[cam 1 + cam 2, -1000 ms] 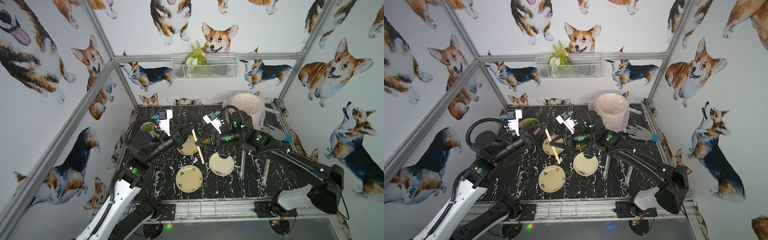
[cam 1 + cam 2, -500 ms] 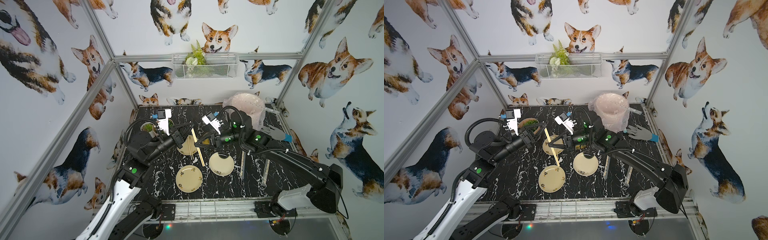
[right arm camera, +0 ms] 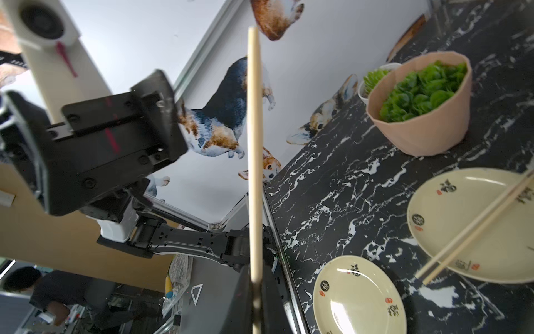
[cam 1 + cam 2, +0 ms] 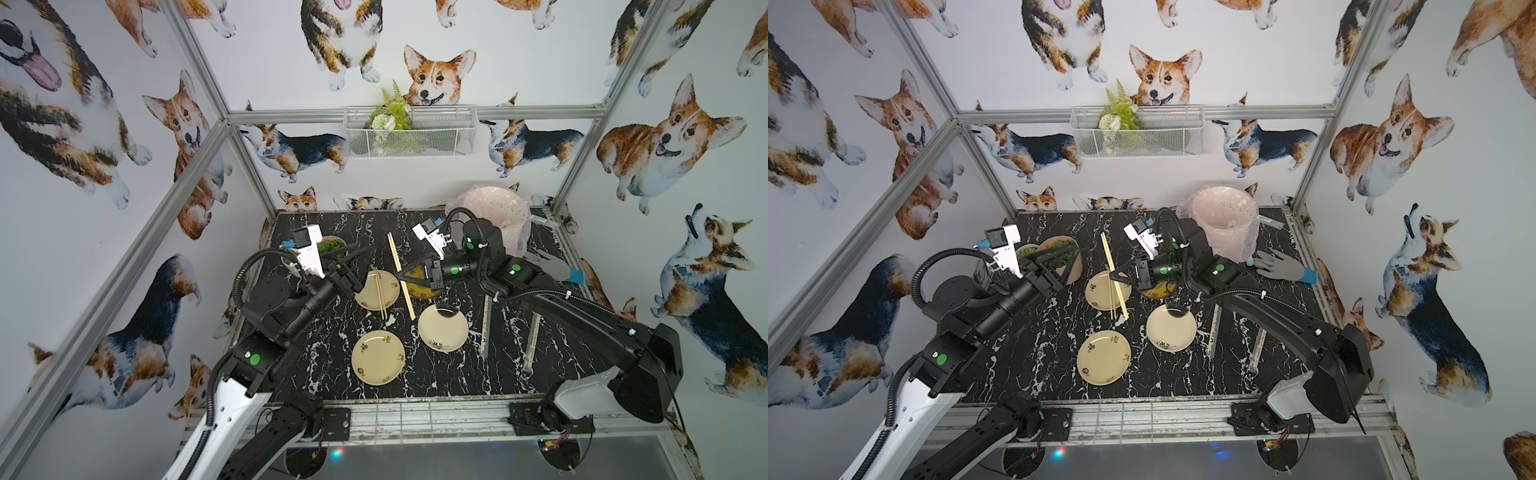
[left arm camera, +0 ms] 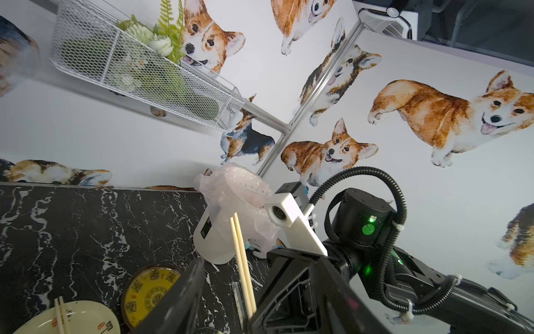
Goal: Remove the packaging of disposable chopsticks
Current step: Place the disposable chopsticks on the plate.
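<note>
Right wrist view shows you the held pair of disposable chopsticks [image 3: 254, 144] bare, rising out of the right end effector [image 3: 255, 297], whose jaws clamp it. In both top views that pair hangs tilted over the middle of the worktop [image 4: 316, 374], between a plate [image 4: 365, 296] and a yellow bowl [image 4: 424, 293]. Your left end effector [image 4: 358, 266] stands just beside it, jaws spread. A second bare pair [image 4: 379, 291] lies across the plate. Two packaging sleeves [image 4: 485, 328], sticks inside, lie flat toward the worktop's right edge, well apart from both end effectors.
</note>
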